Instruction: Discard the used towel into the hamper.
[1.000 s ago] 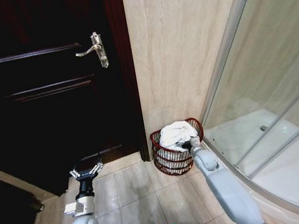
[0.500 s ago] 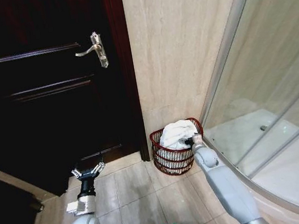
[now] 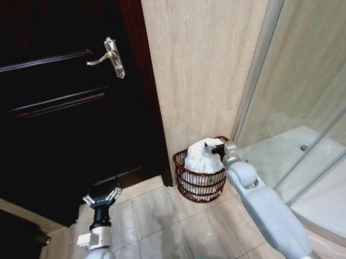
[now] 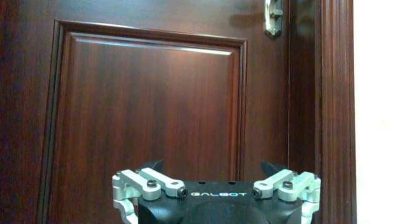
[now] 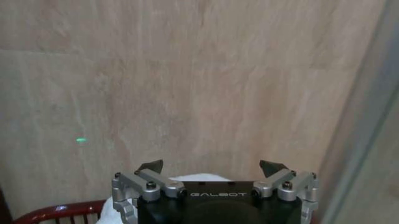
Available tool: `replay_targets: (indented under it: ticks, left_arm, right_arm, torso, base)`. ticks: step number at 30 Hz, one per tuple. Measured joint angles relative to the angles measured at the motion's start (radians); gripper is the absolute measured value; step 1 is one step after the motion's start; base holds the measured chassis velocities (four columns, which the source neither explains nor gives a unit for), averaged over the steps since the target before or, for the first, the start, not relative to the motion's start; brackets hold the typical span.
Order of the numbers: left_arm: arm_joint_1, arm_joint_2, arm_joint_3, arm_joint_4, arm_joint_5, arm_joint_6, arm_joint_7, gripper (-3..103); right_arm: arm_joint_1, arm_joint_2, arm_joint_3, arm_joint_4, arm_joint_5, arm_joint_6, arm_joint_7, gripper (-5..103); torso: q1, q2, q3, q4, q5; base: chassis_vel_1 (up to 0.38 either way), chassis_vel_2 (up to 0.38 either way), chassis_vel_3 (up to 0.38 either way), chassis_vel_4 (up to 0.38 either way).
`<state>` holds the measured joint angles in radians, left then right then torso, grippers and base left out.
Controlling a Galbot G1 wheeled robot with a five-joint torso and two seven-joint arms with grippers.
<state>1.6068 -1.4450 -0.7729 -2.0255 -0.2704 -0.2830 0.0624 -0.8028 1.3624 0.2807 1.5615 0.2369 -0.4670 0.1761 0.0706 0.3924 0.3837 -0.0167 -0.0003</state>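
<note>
Right claw (image 3: 217, 149) higher, over hamper (image 3: 195, 180)

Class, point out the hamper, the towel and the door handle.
hamper (image 3: 194, 182), head view, front wire wall.
towel (image 3: 199, 156), head view, top of the white heap.
door handle (image 3: 109, 55), head view, lever and plate.

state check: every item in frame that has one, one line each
towel: white, bunched up, in the hamper, heaped above the rim
hamper: upright on the floor in the corner by the wall
right gripper: open, empty, over the hamper beside the towel
left gripper: open, empty, low in front of the door
door: shut, handle level
shower door: glass, shut as far as I can see
</note>
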Motion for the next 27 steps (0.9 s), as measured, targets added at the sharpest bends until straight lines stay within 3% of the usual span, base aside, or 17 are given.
replay_targets:
  ticks: [4, 14, 21, 27]
  left_arm:
    - [0.0, 0.004, -0.007, -0.004, -0.003, 0.0, -0.002, 100]
    - [0.001, 0.017, -0.015, 0.005, -0.023, -0.003, -0.006, 100]
    - [0.004, 0.018, -0.019, 0.004, -0.031, -0.004, -0.008, 100]
    - [0.007, 0.017, -0.019, -0.001, -0.033, -0.007, -0.008, 100]
  right_arm:
    - [0.034, 0.026, -0.004, -0.086, 0.017, -0.003, -0.011, 100]
    - [-0.037, 0.017, 0.004, -0.103, 0.063, -0.113, -0.022, 100]
    - [-0.022, 0.02, 0.018, -0.147, 0.164, -0.153, -0.024, 100]
    - [-0.027, 0.014, 0.018, -0.094, 0.164, -0.123, 0.001, 100]
  torso:
    - [0.0, 0.0, 0.0, 0.0001, 0.0002]
    - [0.0, 0.0, 0.0, -0.0008, 0.0001]
    - [0.0, 0.0, 0.0, -0.0005, 0.0002]
    - [0.0, 0.0, 0.0, -0.0002, 0.0006]
  base:
    - [0.0, 0.0, 0.0, 0.0]
    - [0.0, 0.0, 0.0, 0.0]
    - [0.0, 0.0, 0.0, 0.0]
    - [0.0, 0.0, 0.0, 0.0]
